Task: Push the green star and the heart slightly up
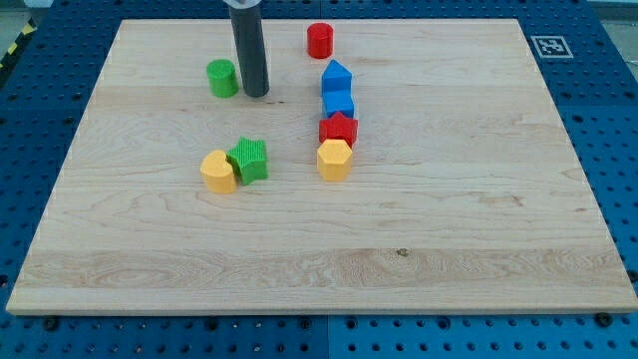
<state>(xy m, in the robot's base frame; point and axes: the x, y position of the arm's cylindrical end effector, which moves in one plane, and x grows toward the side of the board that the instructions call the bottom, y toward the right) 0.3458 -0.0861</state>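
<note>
The green star [249, 159] lies left of the board's middle, touching the yellow heart [217, 172] on its lower left. My tip [256, 95] rests on the board above them, near the view's top, just right of a green cylinder [221, 78]. The tip stands well clear of the star and the heart, about a block's width to the right of the heart's line and directly above the star.
A red cylinder [320, 41] stands near the top edge. A column to the right holds a blue triangle block [336, 77], a blue cube [339, 103], a red star [339, 129] and a yellow hexagon [335, 160]. The wooden board [478, 199] sits on a blue pegboard.
</note>
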